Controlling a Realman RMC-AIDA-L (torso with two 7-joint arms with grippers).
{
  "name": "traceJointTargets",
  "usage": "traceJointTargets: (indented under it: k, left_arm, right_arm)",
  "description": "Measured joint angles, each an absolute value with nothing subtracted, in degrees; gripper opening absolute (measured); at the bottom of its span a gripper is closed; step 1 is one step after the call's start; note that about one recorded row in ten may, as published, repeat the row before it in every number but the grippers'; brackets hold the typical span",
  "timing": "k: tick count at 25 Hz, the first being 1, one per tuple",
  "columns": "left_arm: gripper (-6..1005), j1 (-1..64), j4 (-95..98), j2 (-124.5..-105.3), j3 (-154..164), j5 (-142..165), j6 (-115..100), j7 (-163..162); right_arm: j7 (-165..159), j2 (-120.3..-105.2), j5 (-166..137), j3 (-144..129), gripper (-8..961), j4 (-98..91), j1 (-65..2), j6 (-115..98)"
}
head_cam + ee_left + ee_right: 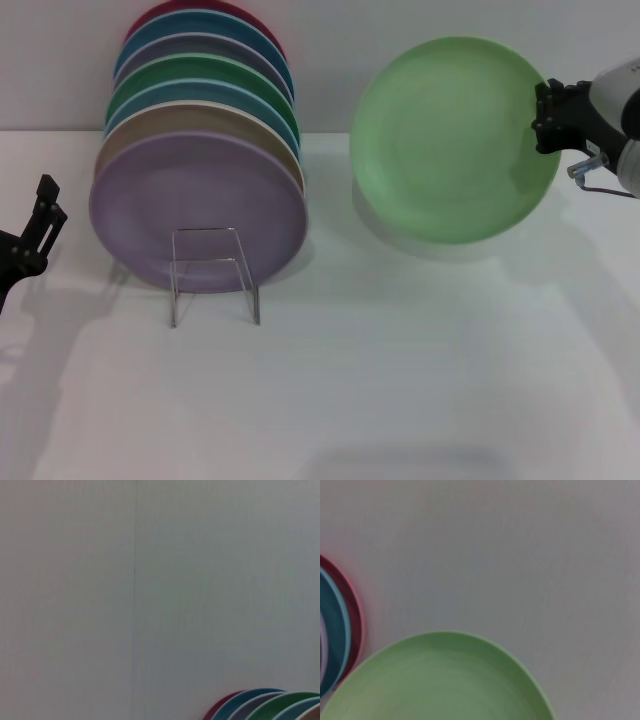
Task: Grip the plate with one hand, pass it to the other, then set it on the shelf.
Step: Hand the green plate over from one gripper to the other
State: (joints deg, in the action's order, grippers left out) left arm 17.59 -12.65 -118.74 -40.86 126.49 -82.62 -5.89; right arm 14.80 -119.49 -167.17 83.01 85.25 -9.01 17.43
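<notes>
The pale mint-green plate (455, 140) is held up off the table at the right, tilted with its face toward me. My right gripper (548, 115) is shut on the plate's right rim. The plate also fills the near part of the right wrist view (440, 680). The metal wire shelf (213, 275) stands at the left centre, with several plates standing on edge in it, a lilac plate (195, 212) in front. My left gripper (40, 228) is at the far left edge, low beside the stack, away from the mint plate.
Behind the lilac plate stand beige, blue, dark green (205, 80), teal and red plates; their rims show in the left wrist view (265, 705) and the right wrist view (340, 630). A white wall rises behind the white table (400, 370).
</notes>
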Motion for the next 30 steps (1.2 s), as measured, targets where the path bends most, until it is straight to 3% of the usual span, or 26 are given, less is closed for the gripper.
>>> traceJointTargets:
  k: [13, 30]
  left_arm:
    - [826, 17.49, -12.87, -118.76, -40.87, 126.57, -82.44, -5.89]
    - [826, 15.23, -14.87, -118.81, -37.03, 126.56, -86.49, -6.68]
  right_arm:
    - [14.21, -119.51, -166.73, 80.17, 18, 70.68, -6.48, -11.38]
    - [0.94, -119.60, -162.30, 74.82, 18, 33.63, -14.53, -55.94]
